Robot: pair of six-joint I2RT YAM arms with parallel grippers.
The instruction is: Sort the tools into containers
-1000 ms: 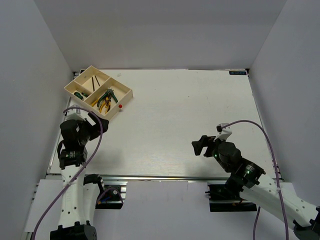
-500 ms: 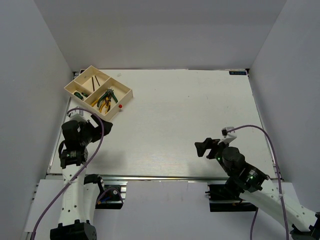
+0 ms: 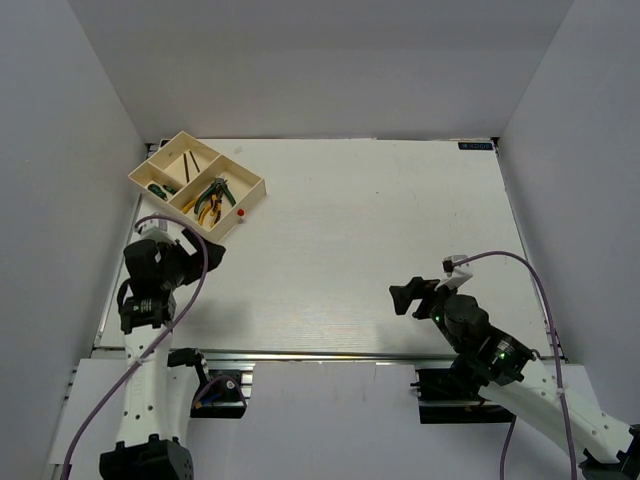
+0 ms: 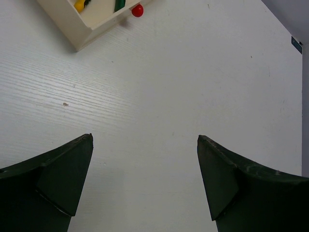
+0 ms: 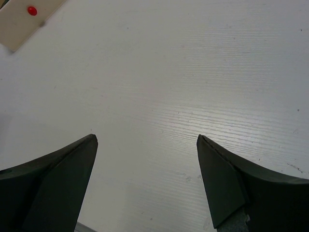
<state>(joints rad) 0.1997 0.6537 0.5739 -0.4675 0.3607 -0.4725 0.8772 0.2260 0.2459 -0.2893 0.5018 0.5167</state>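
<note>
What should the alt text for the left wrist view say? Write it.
The left gripper hangs open over the white table, holding nothing. At the top left, a corner of the cream tray shows yellow and green tool handles, with a red knob just outside its wall.

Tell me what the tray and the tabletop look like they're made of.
Tray: likely plastic, matte cream, with thick, uniform walls. Tabletop: white, matte, finely grooved in parallel lines; possibly laminate or painted board, cannot tell which.

The white ribbed table carries a cream divided tray ahead and left of the left gripper; a tiny red knob lies just beside its wall.
</note>
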